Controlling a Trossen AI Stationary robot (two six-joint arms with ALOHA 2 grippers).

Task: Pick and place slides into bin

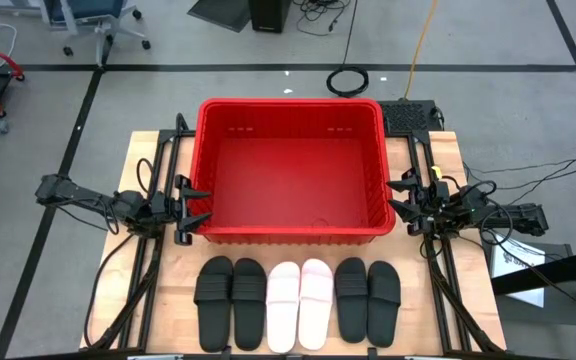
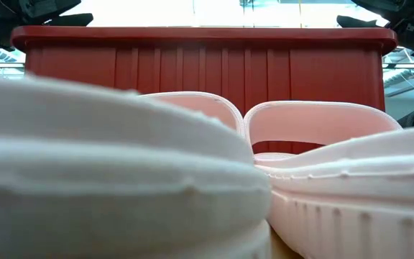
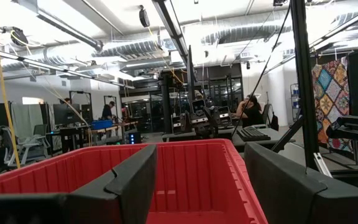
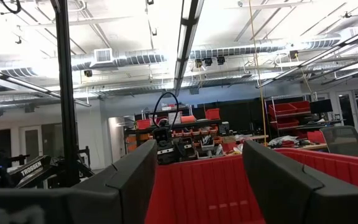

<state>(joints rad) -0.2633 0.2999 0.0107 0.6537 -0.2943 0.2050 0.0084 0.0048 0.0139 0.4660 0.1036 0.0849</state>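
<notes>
A: Where is the red bin (image 1: 293,170)?
B: In the overhead picture it fills the centre, on the wooden table (image 1: 148,270), its long sides running left to right. Nothing lies inside it

A: And the slides?
B: All six lie in a row along the lower middle of that picture, just below the bin's near wall. From left to right: a black pair (image 1: 230,301), a pale pink pair (image 1: 300,303), then another black pair (image 1: 367,299). Each slide touches or nearly touches its neighbour, toes toward the bin. In the table-level picture the pink pair (image 2: 315,144) fills the foreground with the bin's ribbed wall (image 2: 207,68) behind

A: The left gripper (image 1: 194,207)?
B: At the bin's left wall, centre left of the overhead picture, fingers (image 3: 129,180) spread apart and holding nothing, pointing across the bin

A: The right gripper (image 1: 400,196)?
B: Mirrored at the bin's right wall, centre right, fingers (image 4: 135,177) likewise spread wide and empty; its wrist view looks over the red rim (image 4: 328,162)
</notes>
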